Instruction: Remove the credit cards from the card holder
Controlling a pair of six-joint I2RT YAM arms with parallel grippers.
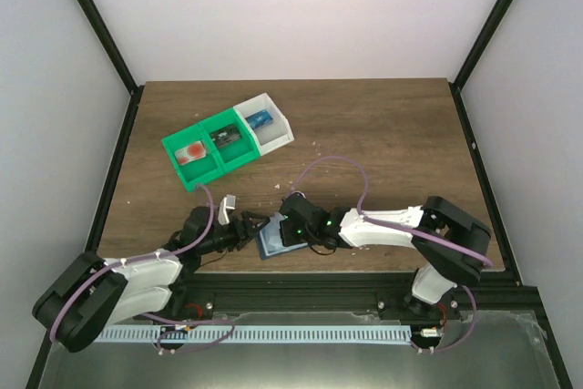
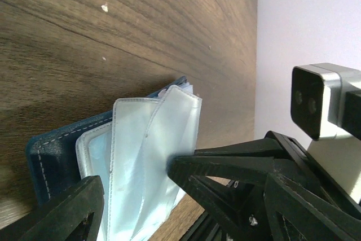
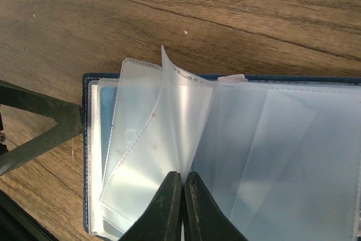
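The card holder (image 1: 271, 244) lies open near the table's front edge, dark navy outside (image 2: 51, 156), with clear plastic sleeves (image 2: 152, 139) fanned up. My right gripper (image 3: 183, 180) is shut on the lower edge of one upright clear sleeve (image 3: 186, 122). A blue credit card (image 3: 107, 118) shows through the leftmost sleeves. My left gripper (image 2: 132, 174) stands open around the sleeves' free ends, and one of its fingers (image 2: 225, 173) touches the sleeve edge. That finger also shows at the holder's left side (image 3: 45, 121) in the right wrist view.
Two green trays (image 1: 211, 154) and a white tray (image 1: 270, 125) sit joined at the back left, each holding a card. The black frame rail runs along the front table edge (image 1: 301, 272), just in front of the holder.
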